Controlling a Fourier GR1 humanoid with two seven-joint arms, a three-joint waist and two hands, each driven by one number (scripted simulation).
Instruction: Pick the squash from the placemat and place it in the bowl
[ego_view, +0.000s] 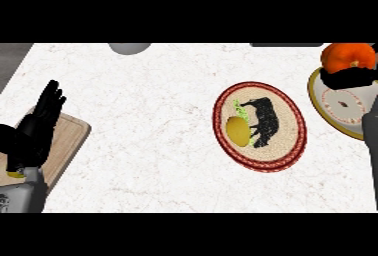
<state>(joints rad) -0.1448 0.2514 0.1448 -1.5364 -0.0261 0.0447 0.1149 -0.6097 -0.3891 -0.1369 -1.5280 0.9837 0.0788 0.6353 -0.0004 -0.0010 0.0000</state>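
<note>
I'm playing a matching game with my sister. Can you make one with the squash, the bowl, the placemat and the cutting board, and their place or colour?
Things:
1. squash
2. bowl
3. placemat
4. cutting board

Clues:
A. oval, red rim, black figure in the middle
B. wooden, at the view's left edge
C. orange, held in the right hand
D. yellowish rim, at the view's right edge

Pairs: 1-C, 2-D, 3-A, 4-B
</note>
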